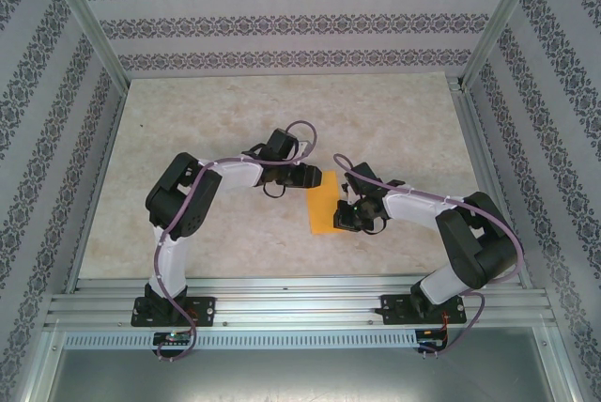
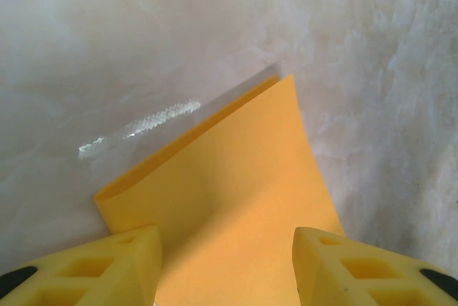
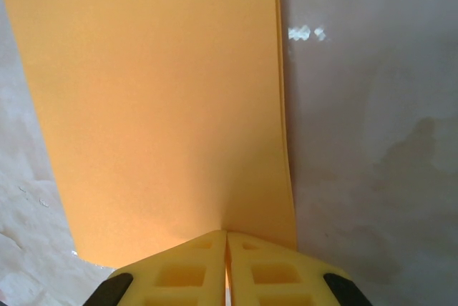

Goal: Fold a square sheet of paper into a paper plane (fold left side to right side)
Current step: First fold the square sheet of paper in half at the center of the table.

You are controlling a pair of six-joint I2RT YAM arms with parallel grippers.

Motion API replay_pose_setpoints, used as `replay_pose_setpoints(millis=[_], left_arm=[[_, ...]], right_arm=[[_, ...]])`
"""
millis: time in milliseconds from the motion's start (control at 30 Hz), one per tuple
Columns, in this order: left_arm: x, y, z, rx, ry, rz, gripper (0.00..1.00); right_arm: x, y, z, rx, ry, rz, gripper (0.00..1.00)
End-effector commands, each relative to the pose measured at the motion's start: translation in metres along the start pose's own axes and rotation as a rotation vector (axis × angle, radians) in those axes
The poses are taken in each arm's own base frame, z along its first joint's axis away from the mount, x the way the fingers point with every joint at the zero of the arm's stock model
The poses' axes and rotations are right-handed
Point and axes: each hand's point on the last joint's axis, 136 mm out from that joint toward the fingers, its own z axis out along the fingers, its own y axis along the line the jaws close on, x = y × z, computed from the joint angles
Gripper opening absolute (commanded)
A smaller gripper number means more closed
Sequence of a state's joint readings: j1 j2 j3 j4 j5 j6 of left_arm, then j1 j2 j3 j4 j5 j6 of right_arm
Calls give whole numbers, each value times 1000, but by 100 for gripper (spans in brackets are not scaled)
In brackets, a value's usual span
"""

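Note:
The square sheet of paper (image 1: 323, 205) is orange-yellow and lies doubled over into a narrow upright rectangle in the middle of the table. In the left wrist view its rounded fold (image 2: 118, 186) runs along the left side. My left gripper (image 1: 316, 180) sits at the sheet's far end, open, its yellow fingers (image 2: 122, 267) spread apart over the paper (image 2: 243, 177). My right gripper (image 1: 344, 214) is at the sheet's right edge, shut, with its tips (image 3: 226, 238) pressing down on both layers. The paper plane is out of view.
The marbled beige tabletop (image 1: 235, 120) is walled by patterned panels on three sides. An aluminium rail frame (image 1: 300, 303) runs along the near edge, where both arm bases are bolted. A streak of reflected light (image 2: 143, 126) glints on the table beside the fold.

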State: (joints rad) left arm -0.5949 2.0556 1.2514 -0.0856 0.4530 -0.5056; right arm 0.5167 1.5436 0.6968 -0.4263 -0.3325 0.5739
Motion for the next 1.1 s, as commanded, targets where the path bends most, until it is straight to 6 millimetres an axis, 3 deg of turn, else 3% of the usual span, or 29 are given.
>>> replay_pose_setpoints(millis=[0,267,433,567,700,800,900,1067], left_arm=[[-16,63,5,-181,-64,-20,53],[-16,92,-8,-257,-73,-30,54],[-32,98,-18,-235,-99,-48,57],[-53,83,-34,-164,-150,-38,58],[-62,63,-64,-131,-212,-4,59],[-53,43,-85,-69,-242,15,59],[-34,23,-102,-6,-256,38,58],[4,-8,-106,94,-229,45,59]], right_arm=[[35,-59,13,247,93,47,9],[33,-57,12,237,86,47,10],[27,-47,12,192,62,43,10],[6,-20,4,86,-14,12,12],[-27,13,-27,-8,-140,-39,18],[-48,33,-59,-81,-238,-83,28],[-68,34,-81,-134,-328,-120,39],[-112,23,-86,-207,-400,-137,48]])
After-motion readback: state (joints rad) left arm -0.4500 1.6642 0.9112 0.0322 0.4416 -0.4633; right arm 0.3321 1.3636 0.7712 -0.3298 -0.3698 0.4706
